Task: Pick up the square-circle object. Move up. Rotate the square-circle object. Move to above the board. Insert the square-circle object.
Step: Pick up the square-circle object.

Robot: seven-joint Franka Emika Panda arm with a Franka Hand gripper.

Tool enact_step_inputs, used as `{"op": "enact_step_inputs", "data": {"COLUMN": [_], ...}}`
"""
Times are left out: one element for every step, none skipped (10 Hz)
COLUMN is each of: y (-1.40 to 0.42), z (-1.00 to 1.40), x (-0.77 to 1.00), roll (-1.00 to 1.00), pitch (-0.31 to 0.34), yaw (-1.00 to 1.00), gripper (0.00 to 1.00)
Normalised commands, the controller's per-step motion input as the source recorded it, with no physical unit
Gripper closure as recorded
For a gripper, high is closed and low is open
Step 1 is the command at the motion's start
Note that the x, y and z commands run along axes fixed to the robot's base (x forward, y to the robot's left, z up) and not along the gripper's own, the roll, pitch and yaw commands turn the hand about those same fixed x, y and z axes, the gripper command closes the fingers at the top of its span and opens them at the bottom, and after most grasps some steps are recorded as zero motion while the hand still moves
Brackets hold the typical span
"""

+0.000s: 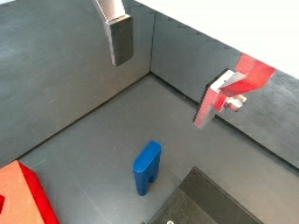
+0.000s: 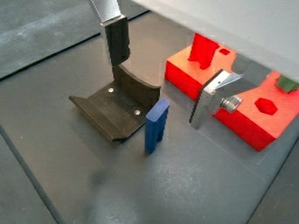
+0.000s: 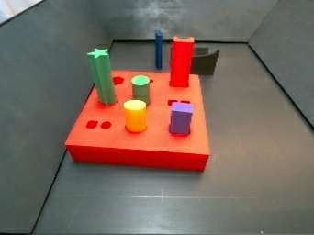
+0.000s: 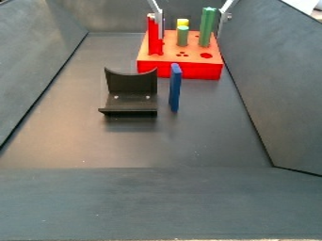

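The square-circle object, a slim dark-blue peg [image 4: 175,87], stands upright on the grey floor just beside the fixture [image 4: 130,92]. It shows in both wrist views [image 1: 146,167] [image 2: 156,126] and behind the board in a side view [image 3: 159,48]. The board [image 3: 141,147] is a thick red slab with shaped holes. My gripper [image 2: 156,94] is open and empty, well above the peg. Its two silver fingers [image 1: 121,39] stand wide apart, and nothing is between them. In a wrist view the gripper [image 1: 162,87] hangs over bare floor near the wall.
On the board stand a tall red square post [image 3: 182,60], a green star peg [image 3: 101,73], a green cylinder [image 3: 141,89], a yellow cylinder [image 3: 135,116] and a short purple block [image 3: 182,117]. Grey walls enclose the floor on all sides.
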Motion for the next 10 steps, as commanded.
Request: {"op": "enact_step_inputs", "data": {"y": [0.02,-0.23,-0.23,-0.2,-0.2,-0.17,-0.17,-0.12,0.0,0.0], "z": [-0.03,-0.37,-0.47,-0.69,-0.71,-0.83,-0.61,-0.51,-0.67,-0.68], "x": [0.02,0.49,0.58,0.07,0.0,-0.02,-0.14,-0.2,0.0,0.06], "roll": [0.0,0.03,0.0,0.03,0.08,0.08,0.02,0.01,0.0,0.0], "pitch": [0.0,0.0,-0.001,-0.194,-0.21,-0.131,-0.196,-0.206,-0.223,-0.186], "yaw": [0.0,0.25,0.47,0.64,0.74,0.54,0.16,0.0,-0.06,-0.25], "gripper": [0.0,0.0,0.0,0.0,0.0,0.0,0.0,0.0,0.0,0.0]}}
